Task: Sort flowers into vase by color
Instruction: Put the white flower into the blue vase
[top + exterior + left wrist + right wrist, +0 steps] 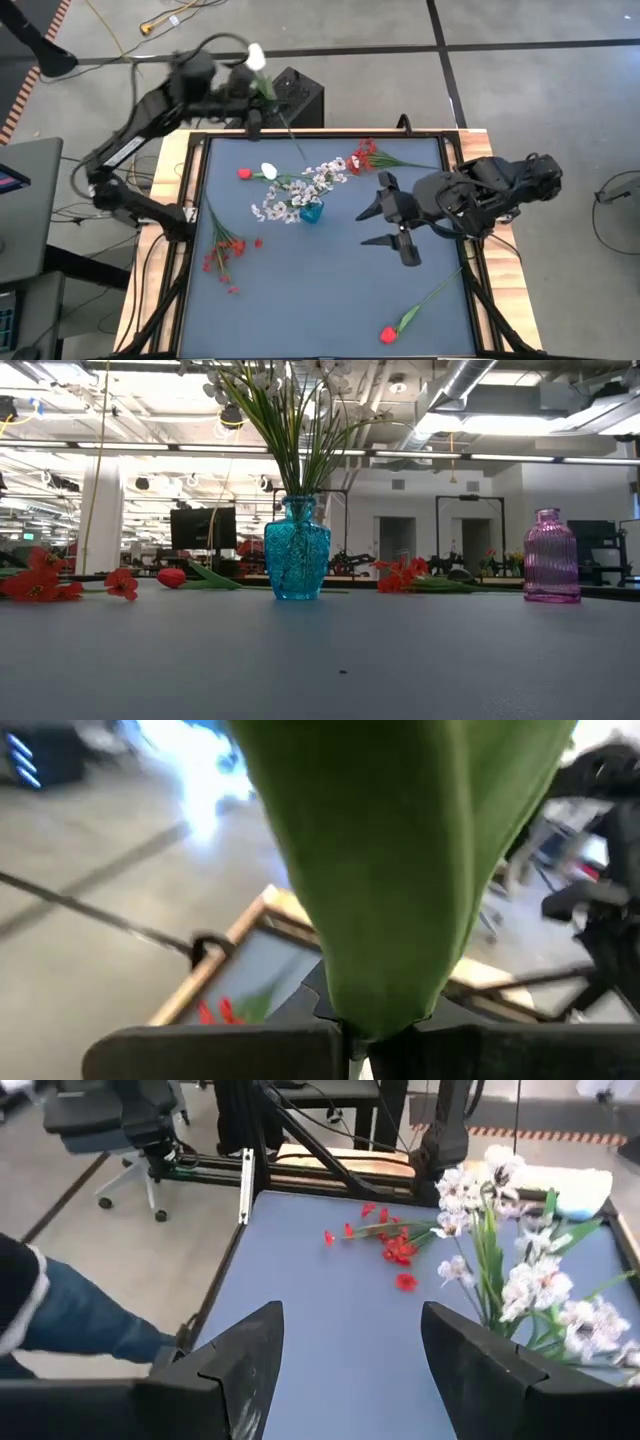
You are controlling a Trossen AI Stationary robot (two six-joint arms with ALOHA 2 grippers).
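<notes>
My left gripper [250,103] hangs over the table's far left edge, shut on a white-headed flower [257,57] with a broad green leaf [390,870]. A blue vase [311,211] at mid-table holds white sprays [300,190]. My right gripper [385,222] stands open to the vase's right, nothing between its fingers. On the table lie a white bud [269,170], a red bud [243,173], a red spray [225,250], a second red spray [365,155] and a red tulip [388,334]. A pink vase [551,557] stands at the right. My left gripper pinches the white flower at the base of its green leaf [375,1010], which rises from between the two shut fingers. The head [257,57] points beyond the far edge. The thin stem [292,140] trails back over the table. The flower looks lifted clear.
A black box [300,95] sits just beyond the table's far edge. The table has a raised black frame [170,190]. A person's leg in jeans [70,1325] and an office chair [130,1130] show beside the table. Bare tabletop lies toward the near edge.
</notes>
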